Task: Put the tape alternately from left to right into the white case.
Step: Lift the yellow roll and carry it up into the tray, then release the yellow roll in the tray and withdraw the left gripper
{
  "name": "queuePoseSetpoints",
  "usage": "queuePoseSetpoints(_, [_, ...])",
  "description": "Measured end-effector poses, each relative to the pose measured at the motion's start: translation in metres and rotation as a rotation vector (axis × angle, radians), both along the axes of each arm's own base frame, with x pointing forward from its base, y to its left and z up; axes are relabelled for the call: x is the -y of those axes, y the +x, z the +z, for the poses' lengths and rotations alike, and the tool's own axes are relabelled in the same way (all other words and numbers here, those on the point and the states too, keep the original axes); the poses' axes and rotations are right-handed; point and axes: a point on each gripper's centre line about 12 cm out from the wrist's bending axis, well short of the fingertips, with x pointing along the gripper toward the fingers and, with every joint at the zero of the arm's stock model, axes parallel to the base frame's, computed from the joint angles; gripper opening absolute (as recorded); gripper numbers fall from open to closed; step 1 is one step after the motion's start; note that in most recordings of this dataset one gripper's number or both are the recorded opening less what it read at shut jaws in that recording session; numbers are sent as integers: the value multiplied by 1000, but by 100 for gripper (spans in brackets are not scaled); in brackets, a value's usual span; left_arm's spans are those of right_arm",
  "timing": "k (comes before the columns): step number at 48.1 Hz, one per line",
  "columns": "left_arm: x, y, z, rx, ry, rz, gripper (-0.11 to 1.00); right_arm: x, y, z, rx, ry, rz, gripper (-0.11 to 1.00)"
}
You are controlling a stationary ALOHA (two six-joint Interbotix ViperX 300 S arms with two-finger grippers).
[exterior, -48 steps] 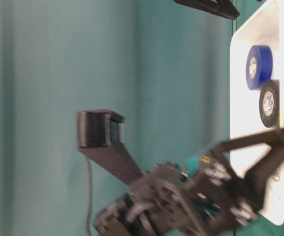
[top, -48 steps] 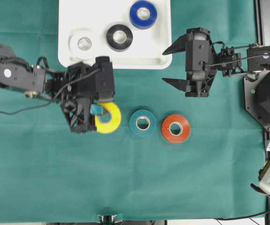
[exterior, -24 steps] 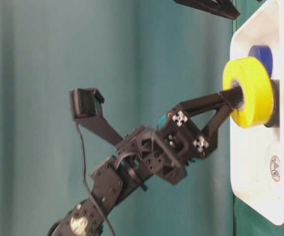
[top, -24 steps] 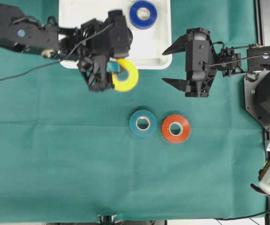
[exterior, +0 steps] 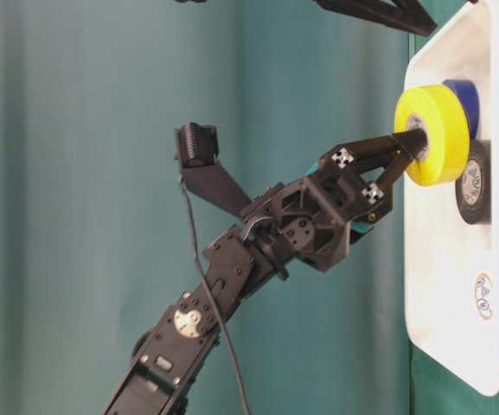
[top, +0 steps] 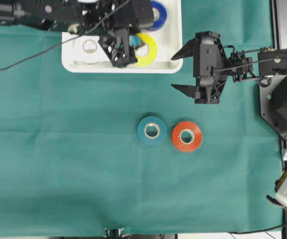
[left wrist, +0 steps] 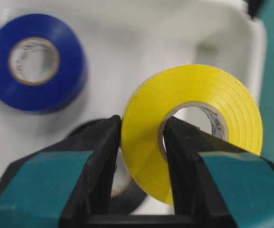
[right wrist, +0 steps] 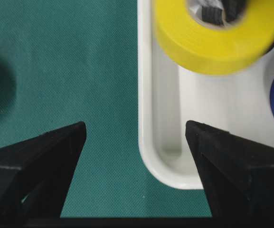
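A tabletop covered in green cloth [top: 58, 164] fills the overhead view. At its top edge sits the white case [top: 170, 45], a shallow tray with a raised rim. The left arm reaches across the case from the left, and its left pincer [left wrist: 141, 142] is clamped on the yellow roll [top: 148, 50]: one finger passes through the pale core and the other presses the outer wall. From table level, the yellow roll hangs above the case floor, over the black roll [exterior: 474, 183] and in front of the blue roll [exterior: 463, 95]. The white roll [top: 89, 47] lies in the left part of the case. The right pincer [top: 182, 71] hovers just beside the case's right corner with its fingers spread wide, holding nothing. The teal roll [top: 151, 131] and the orange-red roll [top: 186, 136] lie flat on the cloth, just beside each other, well apart from the case.
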Motion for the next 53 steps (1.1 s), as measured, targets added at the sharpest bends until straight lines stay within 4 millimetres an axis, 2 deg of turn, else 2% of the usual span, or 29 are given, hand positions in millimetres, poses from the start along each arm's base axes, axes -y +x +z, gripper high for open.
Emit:
queuePoseSetpoints(6, [-9, 4, -5, -2, 2, 13, 27, 0, 1, 0, 1, 0, -1, 82])
queuePoseSetpoints(26, [-10, 9, -7, -7, 21, -6, 29, 0, 1, 0, 2, 1, -2, 82])
queuePoseSetpoints(28, [-10, 9, -7, -5, 20, -5, 37, 0, 1, 0, 2, 1, -1, 82])
queuePoseSetpoints(35, [-10, 9, -6, -2, 21, -7, 80, 0, 1, 0, 1, 0, -1, 82])
queuePoseSetpoints(39, [-8, 10, -6, -3, 22, -11, 96, 0, 1, 0, 1, 0, -1, 82])
queuePoseSetpoints(42, [-7, 10, -5, -3, 23, -14, 99, 0, 1, 0, 2, 1, -1, 82])
queuePoseSetpoints(53, [-7, 10, -5, -3, 25, -17, 99, 0, 1, 0, 1, 0, -1, 82])
